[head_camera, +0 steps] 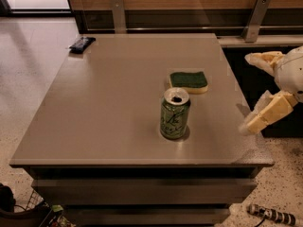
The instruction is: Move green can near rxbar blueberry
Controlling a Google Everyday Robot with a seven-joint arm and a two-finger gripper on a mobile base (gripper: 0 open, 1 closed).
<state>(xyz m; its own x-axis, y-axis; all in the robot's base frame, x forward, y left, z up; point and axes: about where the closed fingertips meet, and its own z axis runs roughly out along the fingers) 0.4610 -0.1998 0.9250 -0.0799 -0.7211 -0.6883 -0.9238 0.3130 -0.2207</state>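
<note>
Green can [175,113] upright, script illegible. Rxbar blueberry [82,44] at its 10 o'clock. Gripper [247,92] at 3 o'clock, spread wide, empty.

Metal green can [174,115], matt gripper [247,92] at right

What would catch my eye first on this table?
The green can stands upright toward the front of the table, a green-topped sponge just behind it. The open gripper hangs beyond the right edge; the dark rxbar blueberry lies at the far left corner.
</note>
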